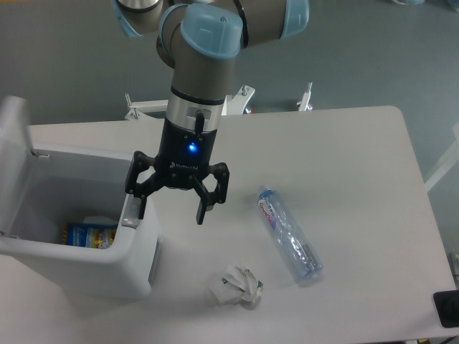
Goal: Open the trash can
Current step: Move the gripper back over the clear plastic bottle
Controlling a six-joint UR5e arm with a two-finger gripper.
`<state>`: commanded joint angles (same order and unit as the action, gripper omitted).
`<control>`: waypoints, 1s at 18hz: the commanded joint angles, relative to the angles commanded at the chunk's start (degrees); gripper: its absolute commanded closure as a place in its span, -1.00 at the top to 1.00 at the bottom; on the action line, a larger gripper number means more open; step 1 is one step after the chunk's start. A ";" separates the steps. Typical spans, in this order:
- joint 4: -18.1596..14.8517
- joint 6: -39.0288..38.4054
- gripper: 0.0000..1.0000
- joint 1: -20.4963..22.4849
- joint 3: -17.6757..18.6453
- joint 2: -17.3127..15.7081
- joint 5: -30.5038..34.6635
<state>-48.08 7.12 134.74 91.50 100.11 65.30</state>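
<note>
The trash can (86, 269) is a large white boxy bin at the left of the table. Its lid (13, 154) stands raised at the far left, and the inside shows, with a blue and yellow package (90, 235) at the bottom. A grey tab (130, 216) sits on the bin's right rim. My gripper (170, 208) is open and empty. Its left finger (138, 203) hangs right by the grey tab at the rim, and its right finger (203, 208) is over the table beside the bin.
A clear plastic water bottle (288, 234) lies on its side right of the gripper. A crumpled white paper (237, 286) lies near the front edge. A black object (447, 309) is at the table's right front corner.
</note>
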 joint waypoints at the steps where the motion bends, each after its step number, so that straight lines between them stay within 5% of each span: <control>1: 0.00 0.17 1.00 0.00 -0.44 0.00 0.00; 6: 0.97 2.62 1.00 4.20 -2.29 3.07 2.80; 11: 0.44 16.67 1.00 8.69 -0.62 5.27 15.80; 18: 0.44 33.10 1.00 12.91 -0.62 8.78 20.21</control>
<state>-47.64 40.22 147.65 90.88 108.89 85.51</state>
